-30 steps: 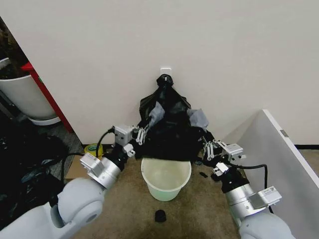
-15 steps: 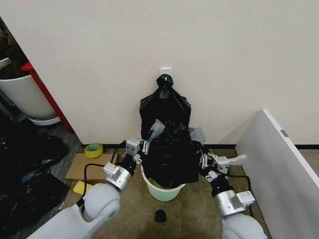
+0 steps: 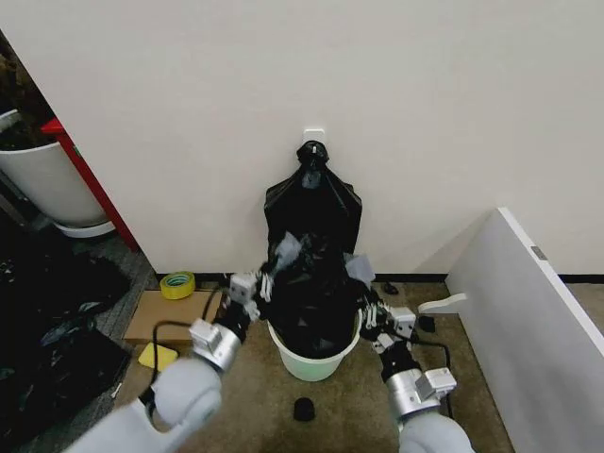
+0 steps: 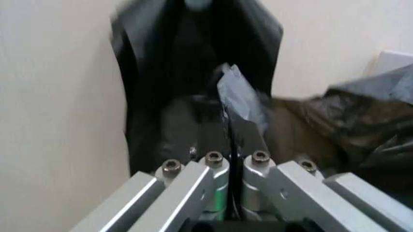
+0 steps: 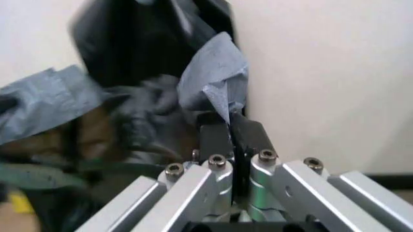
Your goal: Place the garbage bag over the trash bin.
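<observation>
Black bag (image 3: 311, 302) sinks into the bin (image 3: 313, 359), pinched by left claw (image 3: 265, 285) and right claw (image 3: 363, 304); next, stretch its mouth over the rim.

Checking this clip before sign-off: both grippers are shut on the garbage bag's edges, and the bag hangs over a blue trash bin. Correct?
Not quite. The trash bin is cream-white, not blue, as the head view shows. The left gripper and right gripper are shut on the garbage bag, which hangs over it.
</observation>
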Controlling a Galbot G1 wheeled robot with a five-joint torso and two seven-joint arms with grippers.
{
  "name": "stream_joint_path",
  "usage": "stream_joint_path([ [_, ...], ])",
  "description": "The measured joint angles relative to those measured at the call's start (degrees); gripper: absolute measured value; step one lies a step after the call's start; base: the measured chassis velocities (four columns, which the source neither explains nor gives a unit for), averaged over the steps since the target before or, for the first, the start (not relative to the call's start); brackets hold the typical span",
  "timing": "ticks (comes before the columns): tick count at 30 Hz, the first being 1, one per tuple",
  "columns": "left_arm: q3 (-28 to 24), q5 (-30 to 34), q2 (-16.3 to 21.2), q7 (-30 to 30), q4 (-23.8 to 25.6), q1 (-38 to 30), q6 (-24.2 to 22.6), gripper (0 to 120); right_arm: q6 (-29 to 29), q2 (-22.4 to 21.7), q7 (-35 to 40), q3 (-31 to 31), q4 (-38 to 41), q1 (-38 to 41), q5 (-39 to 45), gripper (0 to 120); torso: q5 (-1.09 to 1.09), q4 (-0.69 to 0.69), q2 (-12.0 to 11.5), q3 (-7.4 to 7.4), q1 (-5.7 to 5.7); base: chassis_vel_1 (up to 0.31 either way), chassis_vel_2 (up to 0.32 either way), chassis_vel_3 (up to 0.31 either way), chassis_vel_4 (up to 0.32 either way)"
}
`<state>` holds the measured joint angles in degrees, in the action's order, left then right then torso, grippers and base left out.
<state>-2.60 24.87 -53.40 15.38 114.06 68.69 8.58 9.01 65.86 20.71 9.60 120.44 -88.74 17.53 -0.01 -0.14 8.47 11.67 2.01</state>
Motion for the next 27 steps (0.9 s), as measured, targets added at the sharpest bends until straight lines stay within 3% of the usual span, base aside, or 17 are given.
stream_joint_path([
  [7,-2.20,-1.08,-7.21,1.09,-3.41,-0.37,0.18,0,-3.07,-0.75,3.32,1.33,0.44,-3.52,-2.30,0,0.01,-0.02,0.00,0.00,0.00,0.000,0.000,0.000,0.000],
  [12,-0.82,-1.67,-6.49,2.16,-1.84,3.20,-0.32,0,-3.95,-0.79,3.22,0.35,0.20,-6.37,-5.29,0,0.01,-0.02,0.00,0.00,0.00,0.000,0.000,0.000,0.000],
  [19,2.75,-7.38,-4.36,2.62,1.74,13.12,-1.12,0,-8.26,-0.49,4.49,-0.80,-0.77,-7.47,-6.63,0,0.02,0.01,0.00,-0.01,0.00,0.000,0.000,0.000,0.000],
  [27,4.63,-10.16,-5.79,2.94,0.37,18.14,-0.27,0,-14.86,1.17,4.69,-2.18,-3.82,-5.17,-6.43,0,0.01,0.00,-0.01,0.00,0.00,0.000,0.000,0.000,0.000],
])
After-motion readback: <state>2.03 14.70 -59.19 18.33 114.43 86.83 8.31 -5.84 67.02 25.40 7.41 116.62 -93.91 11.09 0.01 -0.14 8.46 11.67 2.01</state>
